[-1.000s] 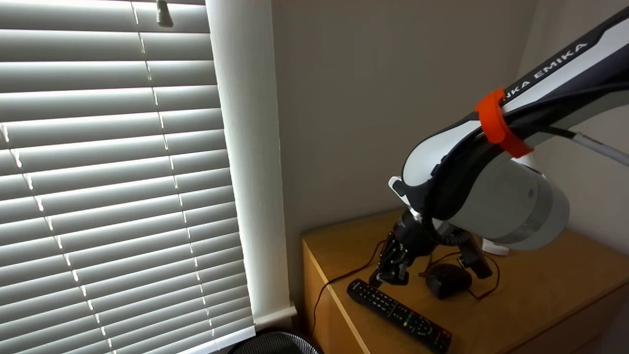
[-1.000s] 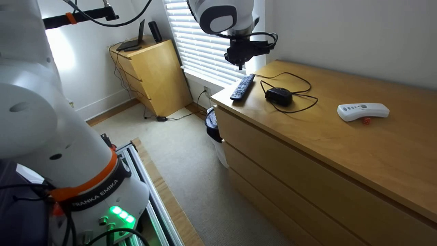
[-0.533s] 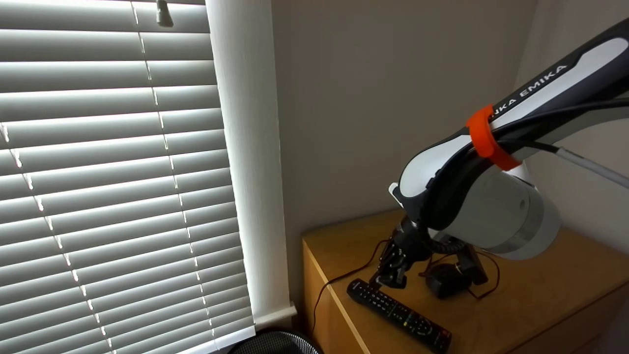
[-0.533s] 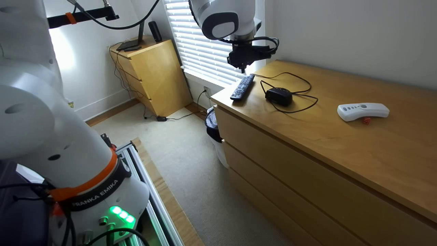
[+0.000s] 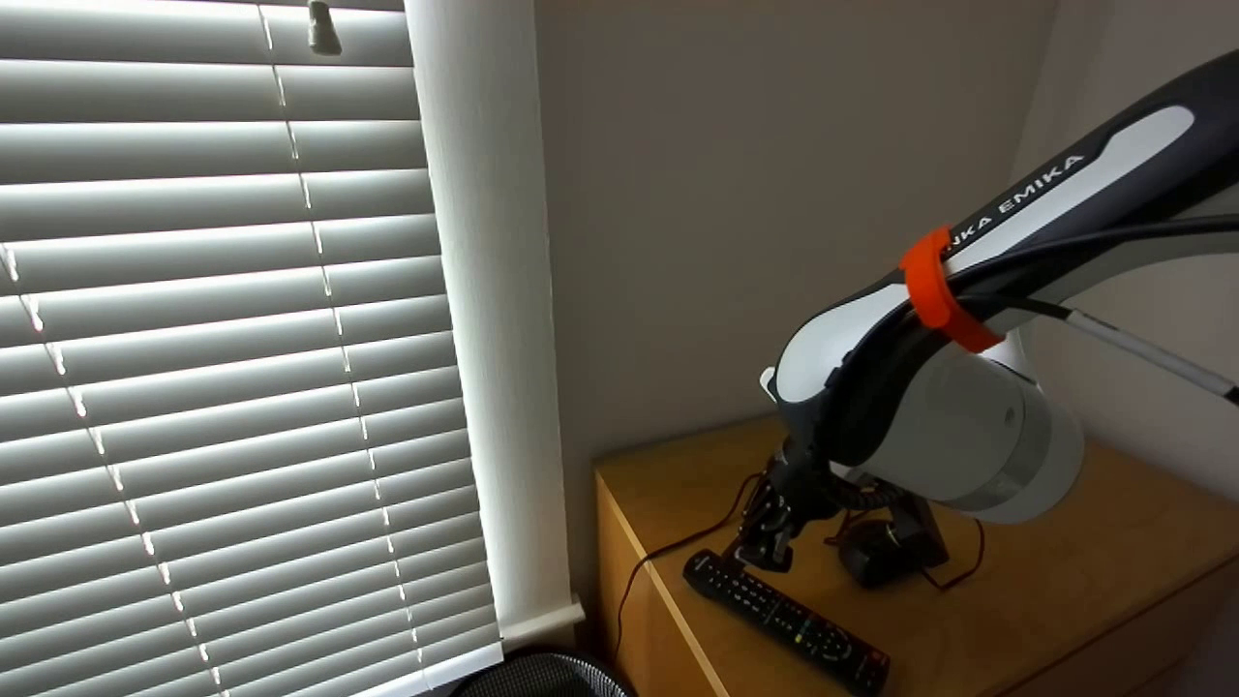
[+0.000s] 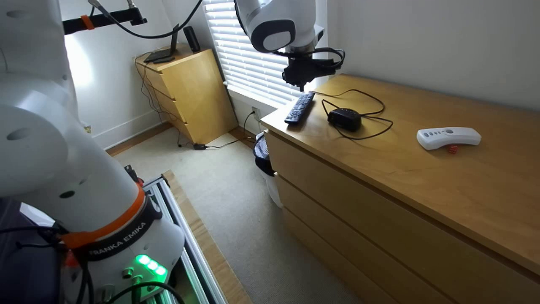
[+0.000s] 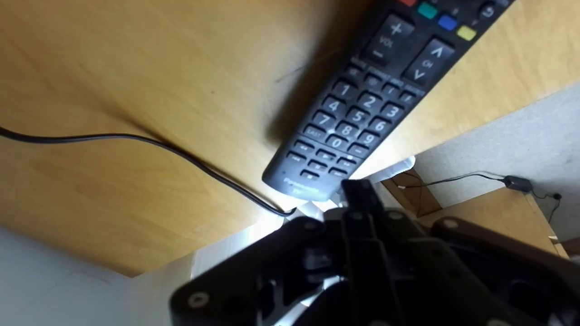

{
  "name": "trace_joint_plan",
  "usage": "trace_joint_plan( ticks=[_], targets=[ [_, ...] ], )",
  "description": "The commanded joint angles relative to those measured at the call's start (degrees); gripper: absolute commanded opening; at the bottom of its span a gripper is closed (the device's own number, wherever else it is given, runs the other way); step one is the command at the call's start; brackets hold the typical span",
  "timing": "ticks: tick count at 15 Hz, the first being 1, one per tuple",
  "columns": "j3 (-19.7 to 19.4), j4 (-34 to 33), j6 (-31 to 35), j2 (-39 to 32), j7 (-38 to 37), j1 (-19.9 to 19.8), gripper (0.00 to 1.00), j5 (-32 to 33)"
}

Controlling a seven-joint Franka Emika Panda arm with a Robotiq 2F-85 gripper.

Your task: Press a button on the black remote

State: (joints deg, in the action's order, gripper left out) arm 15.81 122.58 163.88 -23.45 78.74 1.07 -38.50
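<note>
The gripper (image 7: 361,192) is clenched on nothing and points down near the short edge of the tabletop (image 6: 392,164), the one beside the blinds (image 5: 232,339). By its tip lies the black remote (image 7: 369,99), flat across the corner where that short edge meets the long front edge, brand end nearest the tip; whether the two touch is too dim to tell. Pushed straight down from here, the tip might land on the blank end or miss to one side, since it seems to sit short of the middle rows. The number keys (image 7: 347,130) sit close, so two could be caught at once. An off-centre push could slide the unheld remote over the short edge, toward the bin (image 6: 272,185). Counted outward: one gripper, one black remote with ten number keys and four coloured keys (image 7: 427,10), one bin, one black gadget (image 6: 345,119) with a looping cord (image 7: 113,135) farther in from the short edge, then, well along the tabletop, one white controller (image 6: 448,137) and, beside it, one red cube (image 6: 452,149)
</note>
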Motion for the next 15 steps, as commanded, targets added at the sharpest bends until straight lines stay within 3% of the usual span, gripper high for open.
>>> trace_joint_plan(
  ticks=[1, 15],
  targets=[
    [0.7, -1.0, 2.4, -1.7, -0.1, 0.5, 0.0, -0.8],
    [-0.7, -1.5, 4.9, -3.3, -1.2, 2.3, 0.0, 0.7]
  ],
)
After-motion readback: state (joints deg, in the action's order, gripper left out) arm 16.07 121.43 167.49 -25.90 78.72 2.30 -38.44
